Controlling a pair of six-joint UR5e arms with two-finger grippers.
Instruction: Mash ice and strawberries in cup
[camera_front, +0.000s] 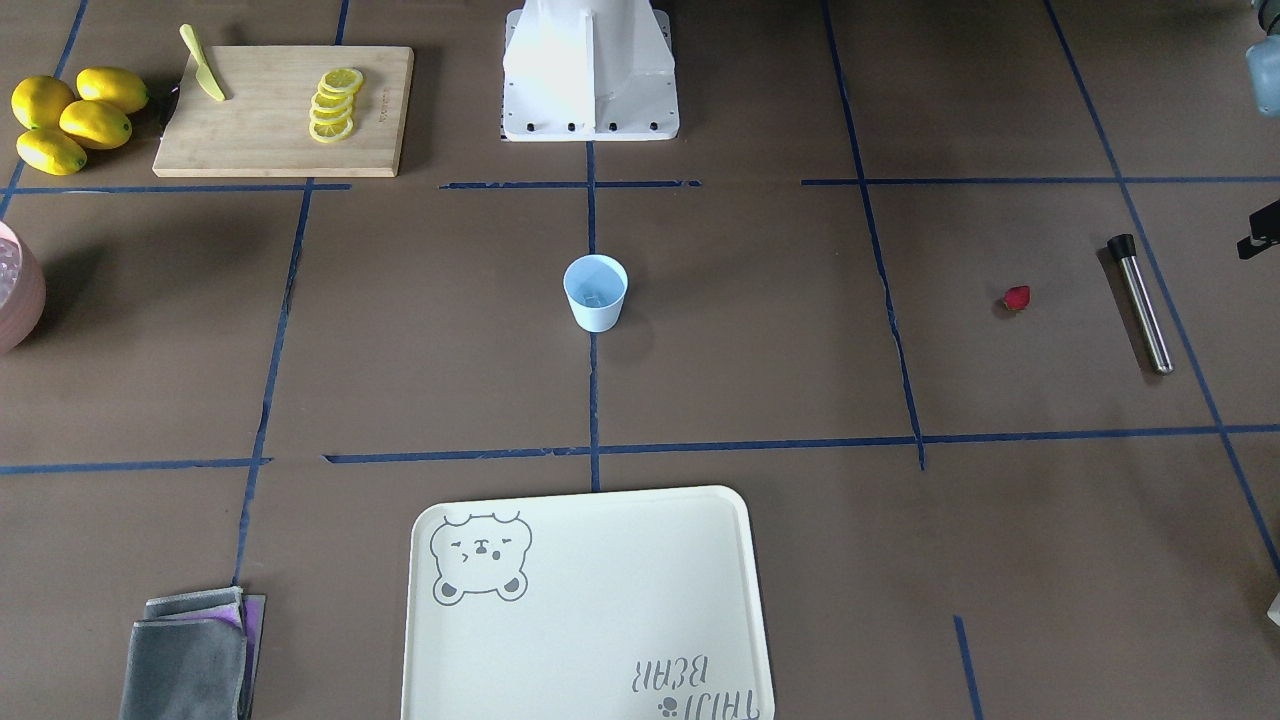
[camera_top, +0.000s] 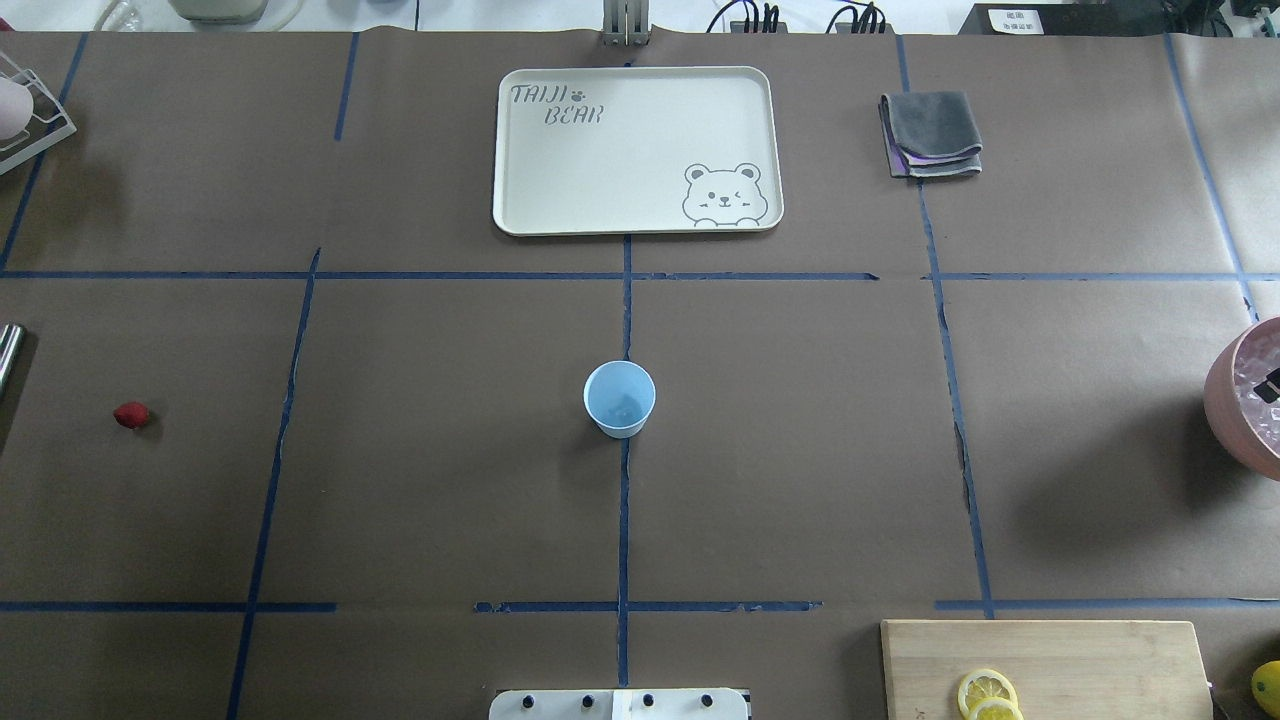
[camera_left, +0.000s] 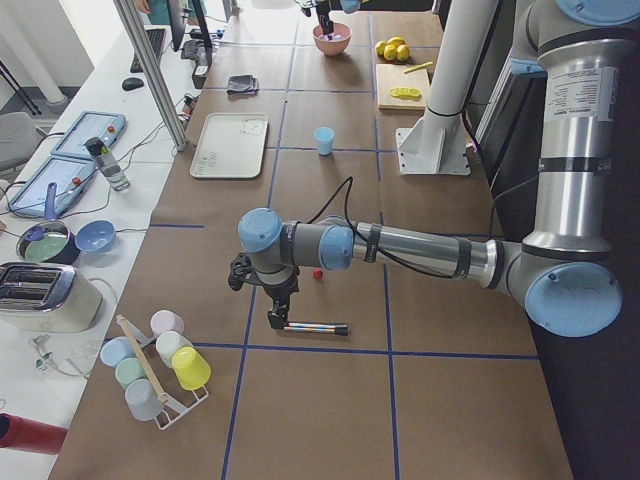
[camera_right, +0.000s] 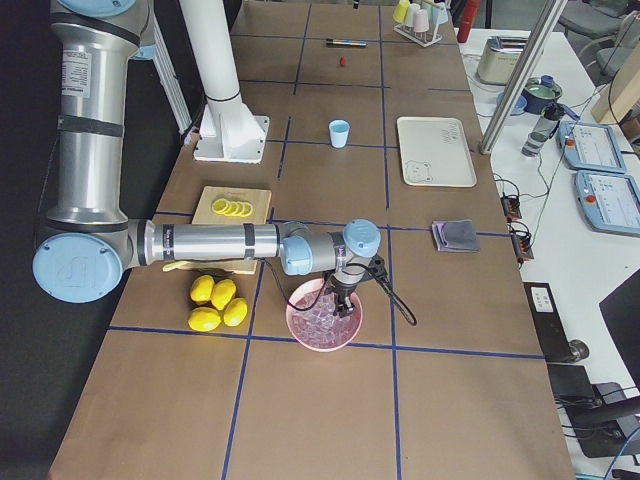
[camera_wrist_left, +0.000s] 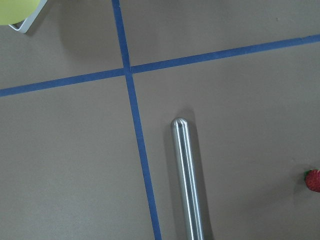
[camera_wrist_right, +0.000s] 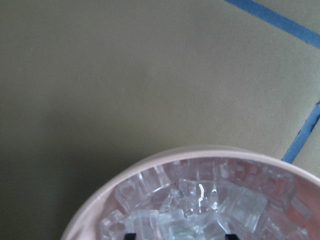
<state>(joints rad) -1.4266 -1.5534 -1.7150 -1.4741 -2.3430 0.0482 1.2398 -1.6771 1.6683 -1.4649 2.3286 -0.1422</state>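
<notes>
Ice (camera_wrist_right: 200, 195) in clear cubes fills a pink bowl (camera_wrist_right: 150, 167) right under the right wrist camera. The right pincer (camera_wrist_right: 178, 236) is lowered into the bowl with its two black fingertips (camera_wrist_right: 130, 236) spread wide among the cubes, released. The bowl sits near the counter's (camera_top: 800, 450) end on the robot's right.

At the counter's centre, a pale blue cup (camera_top: 620, 400) stands upright on a blue tape line, well apart from both arms; what lies at its bottom cannot be made out.

One red strawberry (camera_front: 1016, 298) lies bare on the counter near the end on the robot's left, close to a steel rod (camera_front: 1140, 305) with a black cap. The left pincer (camera_left: 273, 318) hangs over one end of that rod. Whether it is released or clenched cannot be told.

A cream tray (camera_top: 520, 150) printed with a bear rests at the middle of the operators' edge, with a folded grey cloth (camera_top: 930, 130) beside it. On the robot's edge, toward the right end, a wooden cutting board (camera_front: 260, 130) carries lemon slices (camera_front: 335, 105) and a yellow knife (camera_front: 203, 65). Four whole lemons (camera_front: 75, 118) sit just off the board.
</notes>
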